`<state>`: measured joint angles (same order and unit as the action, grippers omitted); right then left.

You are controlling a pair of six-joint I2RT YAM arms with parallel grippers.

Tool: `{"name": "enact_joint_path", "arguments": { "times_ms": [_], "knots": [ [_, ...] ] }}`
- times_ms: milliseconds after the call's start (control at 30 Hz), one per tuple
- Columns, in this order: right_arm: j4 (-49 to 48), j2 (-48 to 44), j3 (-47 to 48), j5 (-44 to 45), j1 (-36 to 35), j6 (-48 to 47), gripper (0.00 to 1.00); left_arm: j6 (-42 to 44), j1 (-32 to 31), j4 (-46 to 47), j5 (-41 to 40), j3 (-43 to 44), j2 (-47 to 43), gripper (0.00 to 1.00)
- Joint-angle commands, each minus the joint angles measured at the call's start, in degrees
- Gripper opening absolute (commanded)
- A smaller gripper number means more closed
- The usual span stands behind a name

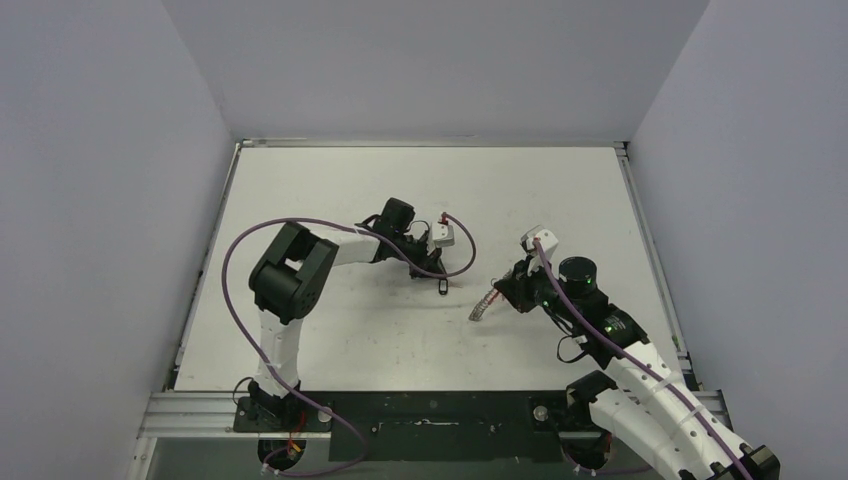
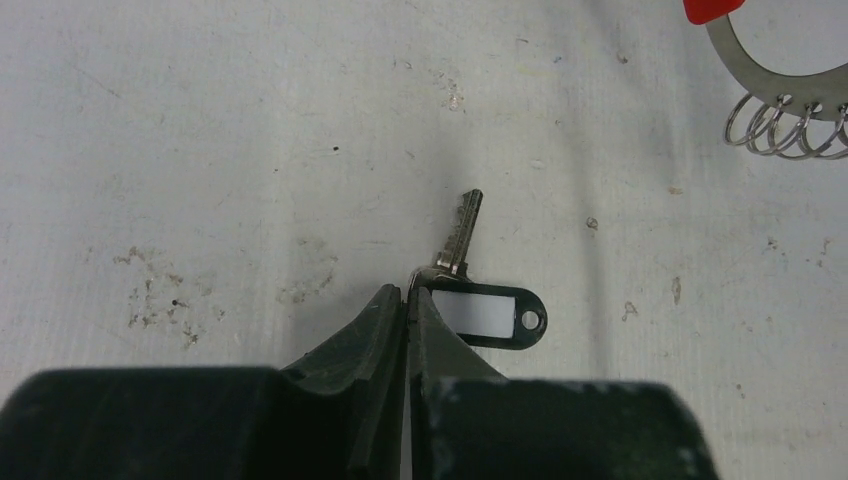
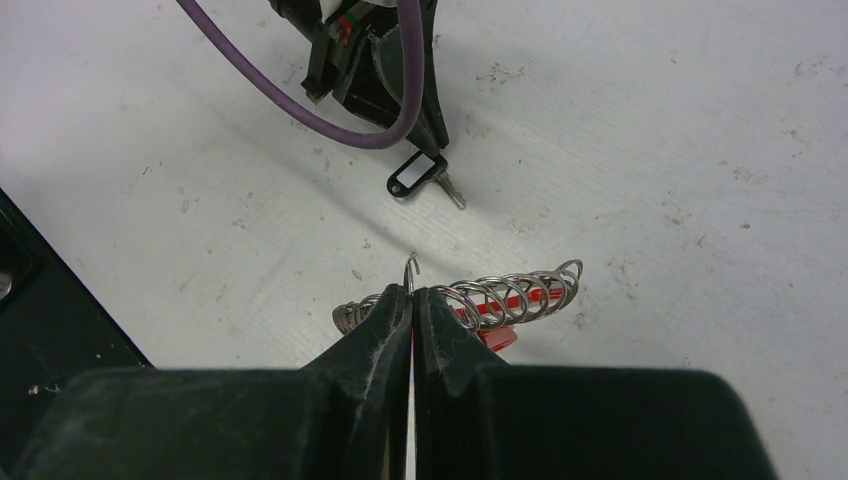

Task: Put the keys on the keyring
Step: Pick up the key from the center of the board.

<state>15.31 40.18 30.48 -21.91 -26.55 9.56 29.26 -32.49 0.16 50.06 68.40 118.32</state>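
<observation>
- Scuffed white table point(image 1: 400, 330), grey walls on three sides.
- Loose key point(image 2: 458, 235) lies flat mid-table, its silver shaft pointing away and a dark tag point(image 2: 485, 315) with a white label at its head.
- Left gripper point(image 2: 408, 300) is closed at the tag's end, and we judge it is pinching the key there.
- Keyring point(image 3: 510, 295), with red sleeve and strung rings, is near the key but apart from it. Right gripper point(image 3: 412, 298) clamps its wire, the open end poking up.
- Step, as we judge it: key pickup. Next calls for lifting the key and threading its loop onto that wire end.
</observation>
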Motion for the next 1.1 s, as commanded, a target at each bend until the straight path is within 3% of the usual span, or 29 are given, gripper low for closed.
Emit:
{"name": "enact_joint_path", "arguments": {
  "times_ms": [0, 133, 300, 500, 667, 800, 1067],
  "knots": [
    [-1.82, 0.15, 0.22, 0.56, 0.53, 0.12, 0.00, 5.10, -0.62, -9.12, -2.15, 2.57, 1.28, 0.00],
    [-1.91, 0.30, 0.36, 0.37, 0.54, 0.16, 0.00, 4.46, -0.51, -9.92, -2.57, 2.44, -0.65, 0.00],
    [-2.29, 0.90, 0.70, -1.06, 0.61, 0.08, 0.00, -3.39, -0.46, -6.57, -4.57, 0.27, -4.33, 0.00],
    [-1.71, 4.60, 2.66, -5.03, 0.55, -0.59, 0.00, -16.15, -0.09, 9.53, -8.87, -11.11, -14.22, 0.00],
    [-0.99, 9.61, 4.87, -8.30, 0.32, 0.26, 0.00, -26.30, 0.32, 16.21, -16.01, -19.47, -22.97, 0.00],
    [-2.73, 12.72, 5.27, -10.86, 0.00, 2.34, 0.00, -35.25, 0.27, 14.53, -24.84, -22.53, -29.17, 0.00],
    [-9.87, 13.71, 2.93, -11.40, -3.53, 7.49, 0.00, -52.07, -0.26, 1.42, -44.21, -24.85, -34.95, 0.00]
  ]
}}
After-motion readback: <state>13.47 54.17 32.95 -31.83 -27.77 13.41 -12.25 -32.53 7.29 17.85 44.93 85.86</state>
